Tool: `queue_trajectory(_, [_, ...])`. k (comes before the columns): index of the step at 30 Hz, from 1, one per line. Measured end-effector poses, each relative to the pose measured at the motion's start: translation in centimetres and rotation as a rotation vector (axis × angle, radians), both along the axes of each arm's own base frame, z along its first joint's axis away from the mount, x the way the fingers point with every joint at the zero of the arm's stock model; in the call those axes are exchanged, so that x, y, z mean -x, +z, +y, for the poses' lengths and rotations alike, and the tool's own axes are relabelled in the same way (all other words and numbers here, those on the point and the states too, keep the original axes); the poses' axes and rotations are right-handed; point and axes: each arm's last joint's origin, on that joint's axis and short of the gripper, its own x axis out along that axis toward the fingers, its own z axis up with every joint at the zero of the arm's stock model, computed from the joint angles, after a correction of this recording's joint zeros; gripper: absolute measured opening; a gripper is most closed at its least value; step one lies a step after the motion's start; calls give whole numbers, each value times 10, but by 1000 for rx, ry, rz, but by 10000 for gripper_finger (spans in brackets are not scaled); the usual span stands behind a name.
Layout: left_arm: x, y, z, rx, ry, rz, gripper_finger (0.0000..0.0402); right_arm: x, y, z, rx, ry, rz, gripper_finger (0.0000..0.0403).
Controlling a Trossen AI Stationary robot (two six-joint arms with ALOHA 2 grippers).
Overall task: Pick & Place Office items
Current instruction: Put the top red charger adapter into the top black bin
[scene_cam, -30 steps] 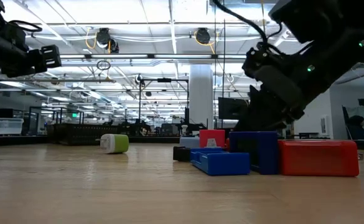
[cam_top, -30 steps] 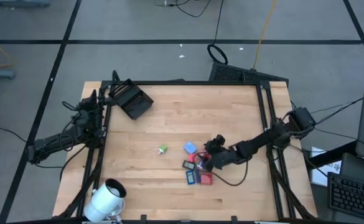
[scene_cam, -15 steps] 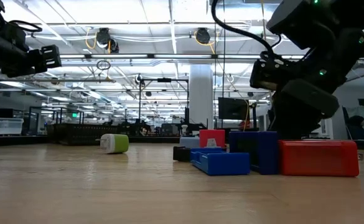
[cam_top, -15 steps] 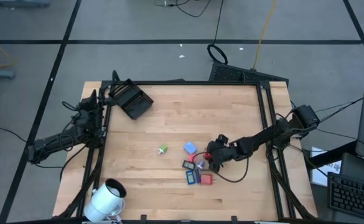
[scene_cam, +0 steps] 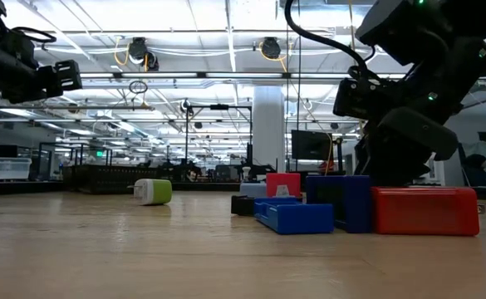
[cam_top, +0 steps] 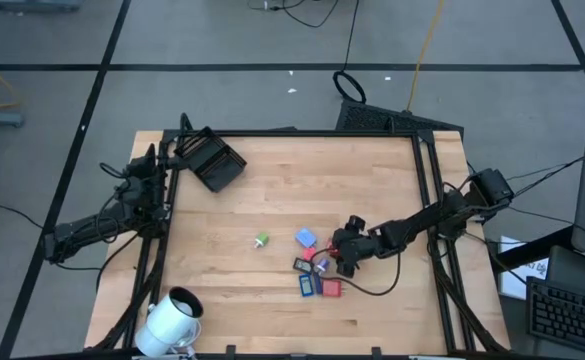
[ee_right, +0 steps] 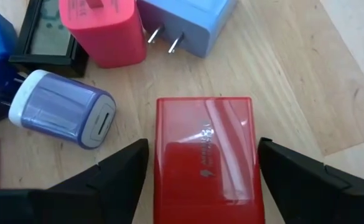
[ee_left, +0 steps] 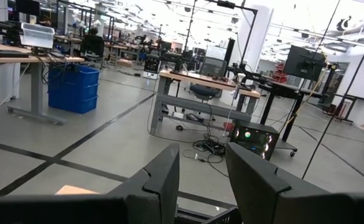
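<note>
Near the right-hand middle of the table (cam_top: 272, 200), among the clustered office items (cam_top: 315, 272), the right claw (ee_right: 197, 163) stands open astride a red block (ee_right: 205, 158), and a good grasp likely means lowering squarely before closing, while the left claw (ee_left: 201, 180) waits part-open by the table's left edge.

My fingers (ee_right: 197, 186) straddle a glossy red block (ee_right: 205, 158) lying flat on the wood, gaps on both sides. Just past it lie a pink-red plug (ee_right: 102, 30) and a light blue plug (ee_right: 188, 17), prongs showing, beside a lavender-and-white adapter (ee_right: 62, 109). A green-and-white bit (cam_top: 262, 240) sits alone, left of the cluster (cam_top: 316, 270).
</note>
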Motion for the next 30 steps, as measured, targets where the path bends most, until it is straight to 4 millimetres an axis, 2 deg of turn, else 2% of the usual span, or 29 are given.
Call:
queue_trajectory(14, [0,0,0,0,0,0,132,-4,2,3,-35,63,-41,213])
queue_trajectory(23, [0,0,0,0,0,0,132,-5,2,3,-37,66,-45,229])
queue_trajectory(30, [0,0,0,0,0,0,132,-7,3,4,-48,66,-71,207])
